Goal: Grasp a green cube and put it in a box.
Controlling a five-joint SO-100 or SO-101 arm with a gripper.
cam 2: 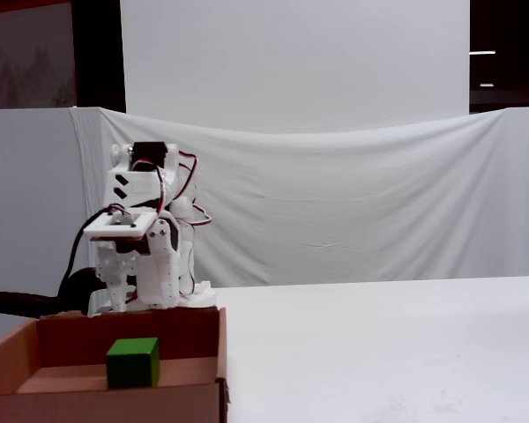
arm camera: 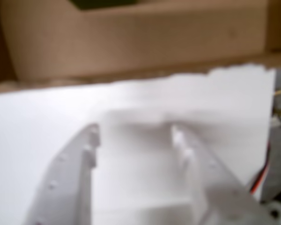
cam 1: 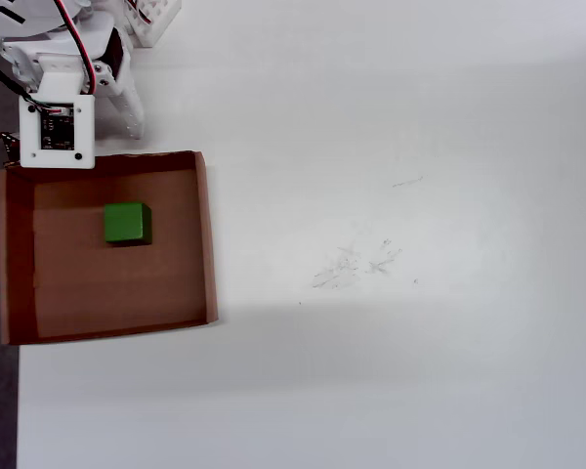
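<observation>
Green cube (cam 1: 127, 223) on floor of box (cam 1: 207, 234), upper middle; arm (cam 1: 57, 98) above box's top edge.

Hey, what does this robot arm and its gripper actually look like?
The arm is white plastic with boxy segments, a black motor on top and black chevron markings. Red and black cables loop along it. A small exposed circuit board sits on a white plate. The gripper has two white fingers with bumpy edges.
</observation>
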